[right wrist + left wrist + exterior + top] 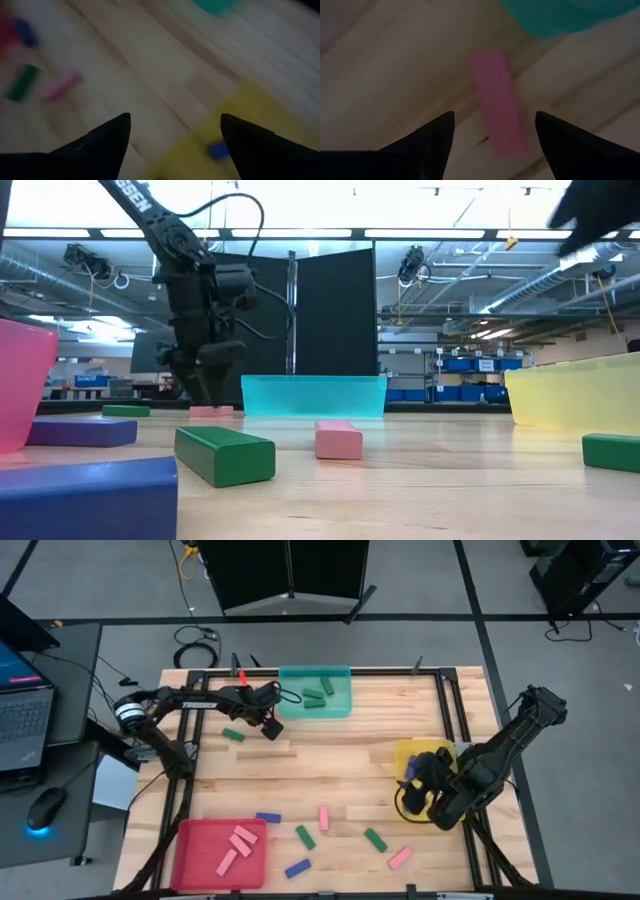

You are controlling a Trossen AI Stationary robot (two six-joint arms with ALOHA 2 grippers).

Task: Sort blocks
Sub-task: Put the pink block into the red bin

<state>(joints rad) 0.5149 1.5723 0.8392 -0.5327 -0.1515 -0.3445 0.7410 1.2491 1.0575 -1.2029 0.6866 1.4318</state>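
Note:
Loose blocks lie flat on the wooden table near its front edge: a blue one (268, 817), a pink one (324, 817), two green ones (305, 836) and others. Another green block (233, 735) lies at the far left. My left gripper (270, 726) stands open beside the teal tray (315, 692), pointing steeply down. A pink block (499, 107) lies on the table below and between its fingertips (207, 395). My right gripper (425, 785) hangs open above the yellow tray (415, 755), where a blue block (218, 149) lies.
The teal tray holds green blocks (320, 690). A red tray (222, 850) at the front left holds pink blocks. Bare wood (330, 765) lies in the table's middle. Black frame rails (445, 700) border the table. A laptop and a mouse sit off its left side.

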